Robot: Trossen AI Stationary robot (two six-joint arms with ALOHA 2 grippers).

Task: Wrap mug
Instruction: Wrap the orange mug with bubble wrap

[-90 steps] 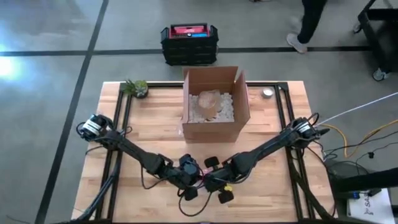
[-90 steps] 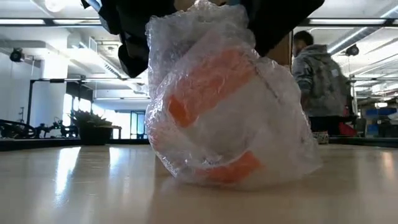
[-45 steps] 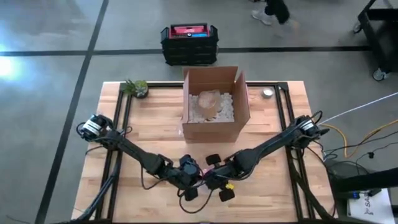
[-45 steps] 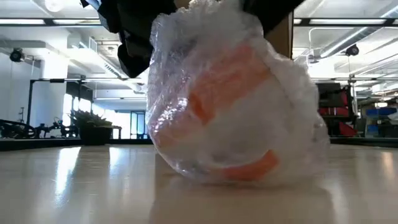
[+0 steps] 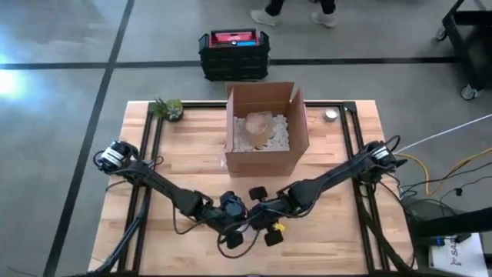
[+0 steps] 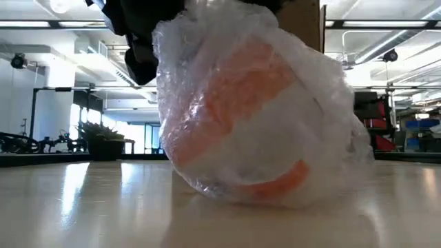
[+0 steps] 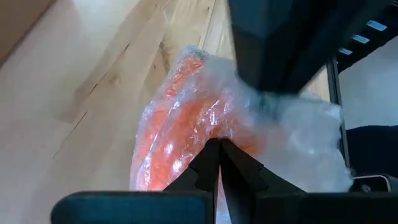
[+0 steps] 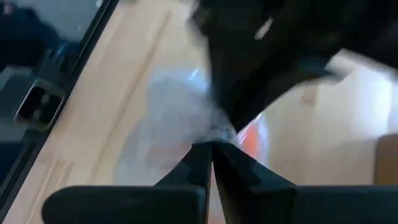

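An orange mug wrapped in clear bubble wrap (image 6: 255, 117) rests with its underside on the table near the middle of the front edge. Both grippers stand right above it, tips close together. My left gripper (image 7: 219, 155) is shut on the wrap over the mug's orange side. My right gripper (image 8: 211, 148) is shut on a gathered bit of wrap at the top of the bundle. In the high view the two grippers (image 5: 250, 219) hide the mug. In the low view they are dark shapes at the bundle's top (image 6: 145, 34). My left gripper pinches the bubble wrap (image 7: 211, 134) between its two shut fingers, slanting down from above on the bundle's upper side; how many layers, I cannot tell. The bundle sits on the table. My right gripper pinches a bunched tuft of wrap (image 8: 219, 129) at the bundle's top, slanting down from the table's right, just beside the left gripper's fingers.
An open cardboard box (image 5: 265, 127) with white filler and another wrapped item stands at the far middle. A small plant (image 5: 169, 108) is at the far left and a small round object (image 5: 330, 115) at the far right. Bare wood lies on either side of the arms.
The wrapped mug has tipped and shifted a little toward the table's right, and its wrap bulges out wider on that side. My right gripper has moved slightly toward the left, staying at the bundle's top. A person has walked past beyond the table.
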